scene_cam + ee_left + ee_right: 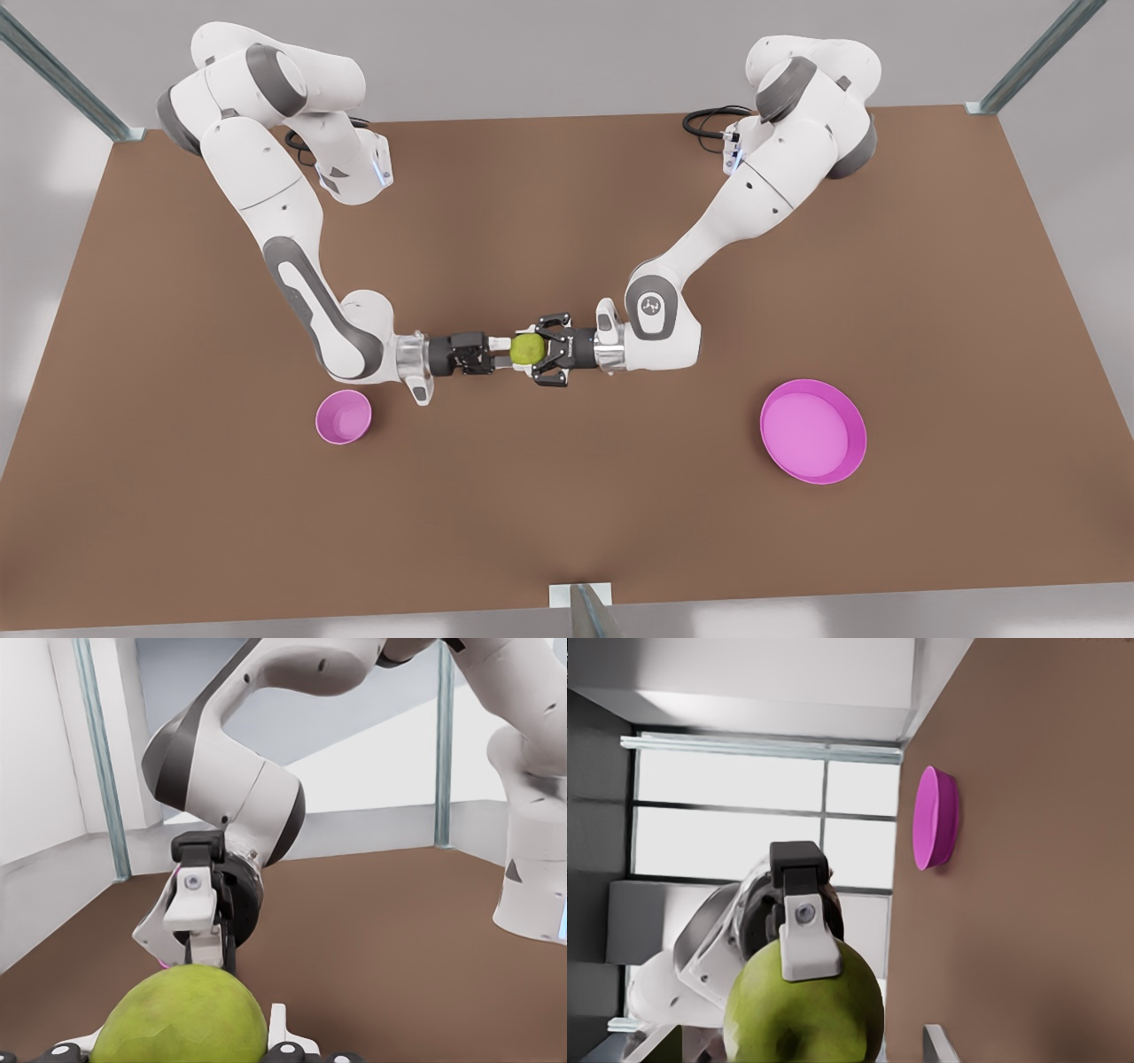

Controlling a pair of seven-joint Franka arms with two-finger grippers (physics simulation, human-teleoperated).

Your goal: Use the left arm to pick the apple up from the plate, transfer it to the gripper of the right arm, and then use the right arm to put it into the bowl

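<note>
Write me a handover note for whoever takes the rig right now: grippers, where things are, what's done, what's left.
Left gripper: shut on the apple, held in mid-air over the table.
Right gripper: at the apple from the other side, fingers open, not yet closed on it.
Plate: empty, on the front view's right.
Bowl: empty, on the front view's left.
Done: pick-up, arms met.
Left: right closes, left releases, right places the apple in the bowl.

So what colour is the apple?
Yellow-green; the apple shows best in the right wrist view.
</note>
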